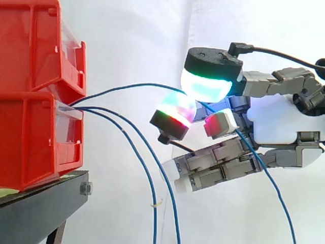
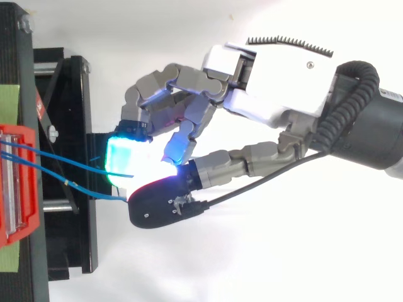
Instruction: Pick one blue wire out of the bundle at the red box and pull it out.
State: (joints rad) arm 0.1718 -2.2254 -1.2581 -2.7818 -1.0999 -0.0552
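Note:
Several thin blue wires come out between the two stacked red bins (image 1: 30, 61) at the left. One blue wire (image 1: 127, 87) arcs up and right into my hand (image 1: 277, 124), passes between the glowing fingertips (image 1: 205, 84) and thumb pad, then drops away at the lower right. My fingers are curled and pinch this wire a short way from the bins. Two other blue wires (image 1: 144, 155) hang down loose beneath it. From above, my hand (image 2: 271, 69) reaches left, its pads (image 2: 126, 157) closed together over the wires (image 2: 63, 161) near the red bin (image 2: 19, 182).
The bins rest on a black stand (image 1: 40, 203), whose frame (image 2: 75, 126) juts out under the fingertips in the top view. A white curtain hangs behind. Open space lies to the right of the bins, around and below my hand.

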